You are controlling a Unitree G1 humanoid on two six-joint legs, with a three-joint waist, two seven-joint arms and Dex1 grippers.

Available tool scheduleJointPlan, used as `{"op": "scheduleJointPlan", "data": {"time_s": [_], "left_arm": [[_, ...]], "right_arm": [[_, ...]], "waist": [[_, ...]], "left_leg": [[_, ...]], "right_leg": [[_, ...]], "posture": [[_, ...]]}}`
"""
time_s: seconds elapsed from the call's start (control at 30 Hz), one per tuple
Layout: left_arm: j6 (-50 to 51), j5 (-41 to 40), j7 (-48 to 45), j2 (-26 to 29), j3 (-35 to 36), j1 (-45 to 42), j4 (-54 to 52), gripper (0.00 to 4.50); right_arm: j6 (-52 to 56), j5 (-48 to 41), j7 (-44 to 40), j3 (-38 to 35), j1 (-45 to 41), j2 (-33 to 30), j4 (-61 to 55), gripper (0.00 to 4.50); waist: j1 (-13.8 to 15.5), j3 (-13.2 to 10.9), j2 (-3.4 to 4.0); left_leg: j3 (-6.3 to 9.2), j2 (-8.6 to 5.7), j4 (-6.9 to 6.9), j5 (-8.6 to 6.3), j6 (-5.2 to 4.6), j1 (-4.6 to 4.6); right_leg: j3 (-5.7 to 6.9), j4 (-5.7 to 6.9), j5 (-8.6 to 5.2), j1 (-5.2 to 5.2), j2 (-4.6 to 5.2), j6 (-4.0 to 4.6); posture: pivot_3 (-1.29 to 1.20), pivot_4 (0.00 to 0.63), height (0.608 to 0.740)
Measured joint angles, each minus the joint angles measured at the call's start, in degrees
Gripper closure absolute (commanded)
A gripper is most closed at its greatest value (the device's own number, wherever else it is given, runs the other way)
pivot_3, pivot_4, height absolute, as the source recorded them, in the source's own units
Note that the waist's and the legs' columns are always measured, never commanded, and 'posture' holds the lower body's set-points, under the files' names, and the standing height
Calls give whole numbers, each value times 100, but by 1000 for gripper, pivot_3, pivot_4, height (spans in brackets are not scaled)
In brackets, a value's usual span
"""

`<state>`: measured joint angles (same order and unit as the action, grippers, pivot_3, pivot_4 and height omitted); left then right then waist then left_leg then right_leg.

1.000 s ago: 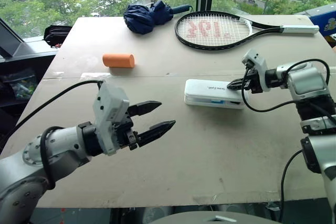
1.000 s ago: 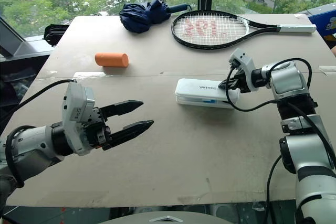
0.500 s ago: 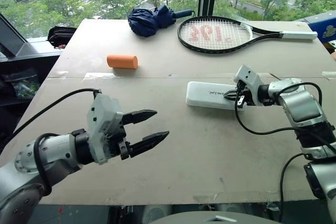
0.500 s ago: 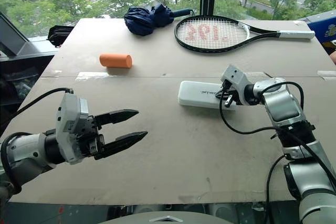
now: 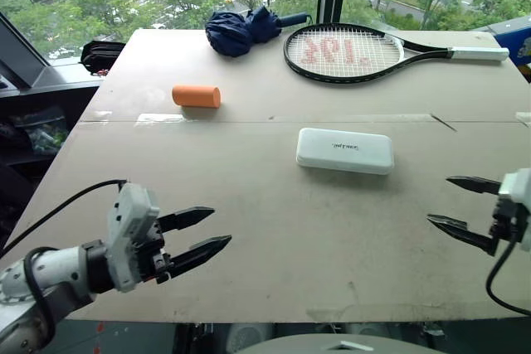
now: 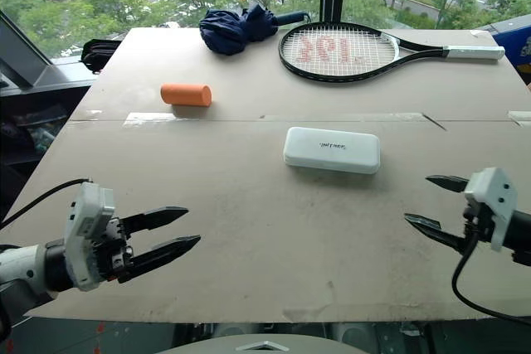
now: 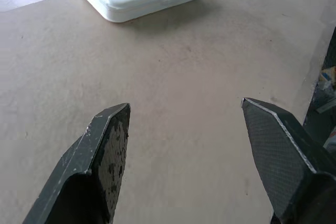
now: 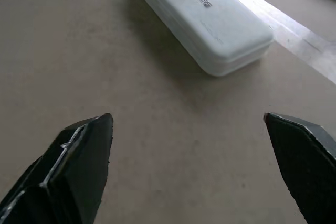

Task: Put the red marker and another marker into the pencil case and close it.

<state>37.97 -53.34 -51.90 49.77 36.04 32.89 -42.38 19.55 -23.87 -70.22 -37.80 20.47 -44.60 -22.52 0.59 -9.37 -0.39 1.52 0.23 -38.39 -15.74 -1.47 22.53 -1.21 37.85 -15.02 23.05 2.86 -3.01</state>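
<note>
pencil case [image 5: 345, 150]: lid down, mid tabletop [image 5: 274, 230] | left claw [image 5: 197, 233]: parted, empty | right claw [image 5: 461, 208]: wide, empty, well clear | I judge: check lid seats flush; press if not
</note>
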Motion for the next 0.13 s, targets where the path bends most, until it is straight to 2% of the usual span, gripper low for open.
{"op": "scheduleJointPlan", "data": {"time_s": [0.13], "left_arm": [[-214,283,-389,-6,150,121,220,1086]], "right_arm": [[-232,-168,-208,-793,789,9,-3,26]], "waist": [[6,2,-4]], "left_leg": [[-8,4,-3,0,0,-15]], "right_leg": [[-8,-1,-3,-12,-5,2]], "posture": [[0,150,730]]}}
